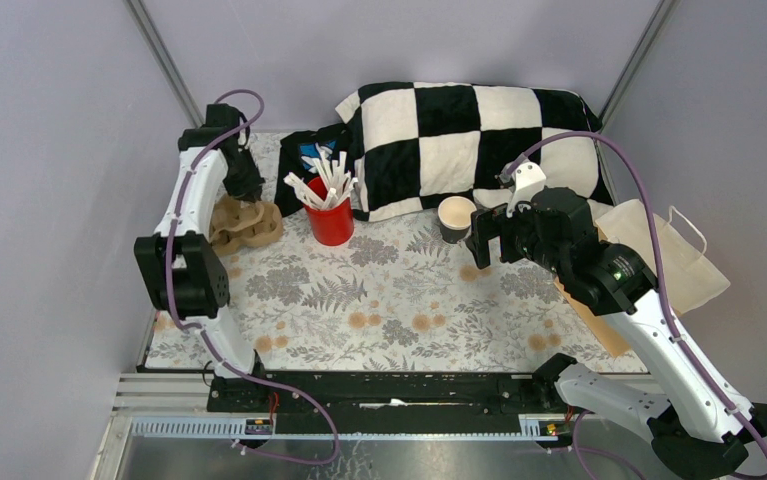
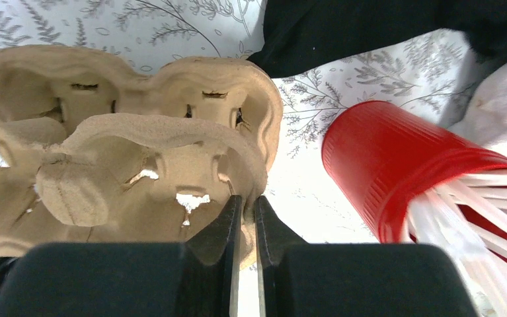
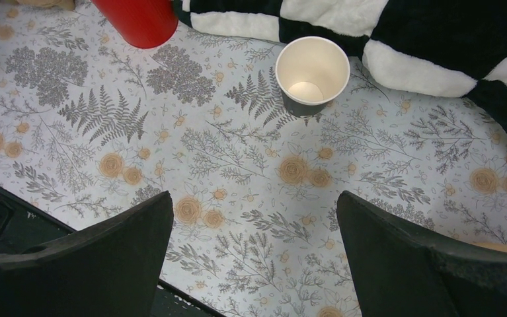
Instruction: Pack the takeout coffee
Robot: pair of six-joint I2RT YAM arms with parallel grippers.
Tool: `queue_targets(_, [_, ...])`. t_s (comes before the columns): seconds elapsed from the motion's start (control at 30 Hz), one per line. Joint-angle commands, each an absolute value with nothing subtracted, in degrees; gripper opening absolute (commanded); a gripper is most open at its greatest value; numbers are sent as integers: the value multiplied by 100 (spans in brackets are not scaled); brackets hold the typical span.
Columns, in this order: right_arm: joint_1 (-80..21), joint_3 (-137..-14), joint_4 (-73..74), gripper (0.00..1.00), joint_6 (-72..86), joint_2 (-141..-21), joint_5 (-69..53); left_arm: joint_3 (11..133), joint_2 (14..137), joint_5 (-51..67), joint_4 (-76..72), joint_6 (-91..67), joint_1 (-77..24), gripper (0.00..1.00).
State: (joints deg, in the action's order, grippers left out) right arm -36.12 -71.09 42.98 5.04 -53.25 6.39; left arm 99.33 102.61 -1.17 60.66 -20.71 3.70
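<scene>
The empty, lidless coffee cup (image 3: pixel 312 76) stands near the counter's (image 3: pixel 237 152) far edge, ahead of the released right pincer (image 3: pixel 254 205). The left pincer (image 2: pixel 247 206) clenches a pulp cup carrier (image 2: pixel 138 132).

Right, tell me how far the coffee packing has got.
Nothing looks packed yet. The dark paper cup stands open and lidless by the checkered pillow, with no lid in view. In hand: the left gripper has its jaws closed on the rim of the pulp cup carrier; the right gripper hovers open short of the cup. Probably left: seat the cup in the carrier, load the paper bag.
</scene>
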Motion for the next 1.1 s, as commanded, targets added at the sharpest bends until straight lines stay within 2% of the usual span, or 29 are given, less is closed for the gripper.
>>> queue_targets(0.0, [-3666, -7407, 4125, 100, 609, -5289, 611, 10440, 9476, -589, 6264, -2531, 354, 0])
queue_targets(0.13, [-3665, -7566, 4192, 100, 705, -5370, 596, 11002, 9012, -532, 6455, -2840, 357, 0])
queue_targets(0.23, [-3666, -7640, 4175, 100, 856, -5477, 486, 11297, 8560, 176, 6315, -3364, 307, 0])
queue_targets(0.37, [-3665, -7833, 4015, 99, 1229, -5890, -45, 10922, 7784, 978, 5332, -4429, -351, 0])
queue_targets(0.47, [-3667, -8223, 3857, 96, 1606, -6389, -595, 10751, 7403, 1036, 4713, -5053, -1016, 0])
queue_targets(0.67, [-3674, -9092, 3274, 80, 2499, -7083, -1720, 10529, 7369, 600, 3856, -5572, -2912, 0])
queue_targets(0.77, [-3695, -9126, 2948, 77, 3019, -7064, -2276, 10460, 7501, 295, 3679, -5639, -3591, 0])
queue_targets(0.97, [-3905, -9029, 3062, 67, 3220, -6650, -1363, 10485, 7809, -534, 3682, -5662, -4539, 0])
queue_targets(1.07, [-3924, -8909, 2934, 65, 3325, -6589, -1507, 10522, 7975, -468, 3693, -5648, -4625, 0])
